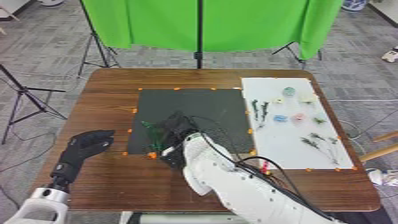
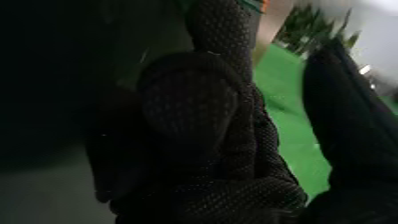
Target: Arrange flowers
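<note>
Here | right hand (image 1: 175,144) — over mat (image 1: 178,102), near edge | left hand (image 1: 86,145) — apart

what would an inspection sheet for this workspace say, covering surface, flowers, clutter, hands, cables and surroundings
Surface: brown wooden table; black mat; white sheet to its right.
Job's things: blue flower, pink flower and dark green stems on the sheet; green sprig on the mat.
Clutter: nothing seen beyond orange tape marks.
Hands: right hand over the mat, close to the sprig; left hand left of the mat.
Cables: dark cables along the right arm.
Surroundings: green backdrop behind the table.
</note>
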`<state>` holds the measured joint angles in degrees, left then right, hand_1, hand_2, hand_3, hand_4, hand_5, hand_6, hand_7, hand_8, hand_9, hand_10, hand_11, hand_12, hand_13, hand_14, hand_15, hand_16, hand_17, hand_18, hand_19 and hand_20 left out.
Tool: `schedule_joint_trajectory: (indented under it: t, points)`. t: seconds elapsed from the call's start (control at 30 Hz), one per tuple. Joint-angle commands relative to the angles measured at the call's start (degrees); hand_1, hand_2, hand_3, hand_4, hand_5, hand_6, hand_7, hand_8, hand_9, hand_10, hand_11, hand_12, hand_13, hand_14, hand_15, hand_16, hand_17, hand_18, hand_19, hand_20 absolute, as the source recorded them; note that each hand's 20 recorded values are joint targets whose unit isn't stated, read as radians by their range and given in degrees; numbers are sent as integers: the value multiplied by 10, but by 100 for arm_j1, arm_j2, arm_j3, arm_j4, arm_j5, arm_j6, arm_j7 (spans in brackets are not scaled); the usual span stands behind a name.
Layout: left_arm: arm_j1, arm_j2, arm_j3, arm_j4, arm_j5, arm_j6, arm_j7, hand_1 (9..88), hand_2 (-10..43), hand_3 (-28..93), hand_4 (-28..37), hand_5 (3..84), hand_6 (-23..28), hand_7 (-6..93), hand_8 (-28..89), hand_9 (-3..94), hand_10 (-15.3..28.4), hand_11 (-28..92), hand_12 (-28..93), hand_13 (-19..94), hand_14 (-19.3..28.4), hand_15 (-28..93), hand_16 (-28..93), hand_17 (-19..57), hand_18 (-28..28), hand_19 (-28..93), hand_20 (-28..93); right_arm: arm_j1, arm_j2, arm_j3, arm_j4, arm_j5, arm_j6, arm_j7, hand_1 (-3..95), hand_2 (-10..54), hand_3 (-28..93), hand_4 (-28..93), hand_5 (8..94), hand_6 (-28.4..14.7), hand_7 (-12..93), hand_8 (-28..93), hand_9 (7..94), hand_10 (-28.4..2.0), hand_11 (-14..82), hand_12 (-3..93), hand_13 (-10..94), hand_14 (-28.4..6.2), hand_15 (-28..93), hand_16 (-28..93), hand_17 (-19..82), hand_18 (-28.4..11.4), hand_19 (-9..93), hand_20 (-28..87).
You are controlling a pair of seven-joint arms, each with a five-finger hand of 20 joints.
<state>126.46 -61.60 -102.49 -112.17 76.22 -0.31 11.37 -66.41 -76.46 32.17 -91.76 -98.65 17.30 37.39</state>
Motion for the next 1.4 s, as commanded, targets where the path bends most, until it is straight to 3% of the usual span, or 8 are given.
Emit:
schedule_joint_trajectory:
  t: [0.03, 0.4, 0.7, 0.9, 1.17, 1.4]
  points:
    - [174, -57, -124, -69, 28, -103, -102, 321, -95, 715, -222, 505, 31, 210, -88, 507, 131, 219, 139, 420, 172, 190, 24, 108, 138, 96, 247, -153, 248, -168, -210, -779, -664, -106, 278, 49, 587, -86, 686, -83, 343, -70, 906, -163, 181, 192, 937, -16, 547, 194, 728, -75, 841, 408]
    - [232, -61, -181, -103, 26, -133, -142, 310, -95, 693, -202, 505, 37, 170, -71, 504, 137, 211, 141, 418, 175, 194, 26, 106, 141, 105, 246, -239, 331, -34, -493, -466, -1498, 78, 258, 61, 575, -84, 728, -97, 305, -56, 930, -169, 217, 207, 937, -25, 567, 184, 732, -77, 869, 375]
    - [153, -49, -141, -69, 47, -165, -148, 309, -95, 695, -204, 505, 36, 174, -76, 504, 134, 210, 142, 418, 175, 194, 26, 105, 141, 106, 244, -285, 323, 226, -503, -523, -1491, -8, 257, 69, 558, -79, 740, -95, 295, -52, 935, -166, 219, 208, 937, -28, 570, 182, 732, -80, 878, 357]
    - [240, -91, -224, -115, 60, -183, -168, 307, -95, 686, -196, 504, 40, 162, -70, 502, 137, 206, 142, 415, 178, 195, 26, 103, 142, 107, 243, -314, 1059, 813, -1310, -659, -1020, -329, 272, 49, 562, -77, 732, -93, 291, -50, 923, -166, 218, 213, 937, -27, 554, 188, 720, -86, 884, 355]
    - [374, -105, -366, -228, 52, -102, -158, 304, -95, 662, -169, 504, 40, 145, -58, 500, 138, 201, 145, 410, 185, 201, 24, 100, 143, 114, 242, -1393, 2666, 2877, -2934, -1327, -901, -756, 310, -34, 607, -90, 713, -84, 252, -49, 874, -163, 212, 220, 937, -41, 510, 238, 679, -105, 922, 365]
    - [420, -101, -436, -271, 51, -114, -196, 303, -95, 656, -162, 504, 39, 143, -57, 500, 137, 200, 145, 408, 189, 206, 22, 99, 144, 120, 240, -3365, 3582, 5311, -3428, -2531, -793, -452, 295, -95, 591, -128, 685, -78, 166, -40, 809, -163, 194, 224, 936, -47, 462, 349, 636, -133, 932, 458]
